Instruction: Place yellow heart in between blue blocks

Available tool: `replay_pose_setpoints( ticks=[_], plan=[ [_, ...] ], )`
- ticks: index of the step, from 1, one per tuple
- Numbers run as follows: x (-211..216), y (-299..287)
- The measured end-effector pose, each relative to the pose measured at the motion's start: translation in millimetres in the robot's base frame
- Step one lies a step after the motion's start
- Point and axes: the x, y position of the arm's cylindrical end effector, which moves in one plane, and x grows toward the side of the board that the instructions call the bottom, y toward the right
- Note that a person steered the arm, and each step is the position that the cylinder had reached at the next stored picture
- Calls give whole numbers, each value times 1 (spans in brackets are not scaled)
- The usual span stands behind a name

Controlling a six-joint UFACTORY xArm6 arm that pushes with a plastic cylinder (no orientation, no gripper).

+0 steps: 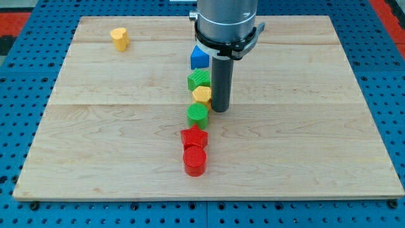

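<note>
The yellow heart (118,38) lies alone near the board's top left corner. One blue block (199,58) shows at top centre, partly under the arm's body; no other blue block shows. Below it runs a column of blocks: a green block (199,80), a second yellow block (202,95), another green block (197,114), a red block (194,137) and a red cylinder (194,161). My tip (219,109) rests on the board just to the right of the second yellow block, close to or touching it, and far from the yellow heart.
The wooden board (316,126) lies on a blue perforated table (25,95). The arm's grey body (226,19) hangs over the top centre and hides the board behind it.
</note>
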Motion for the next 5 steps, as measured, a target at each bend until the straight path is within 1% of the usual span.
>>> replay_pose_setpoints(
  ticks=[1, 2, 3, 4, 5],
  plan=[
    [2, 63],
    [94, 150],
    [170, 145],
    [170, 123],
    [170, 65]
  ],
)
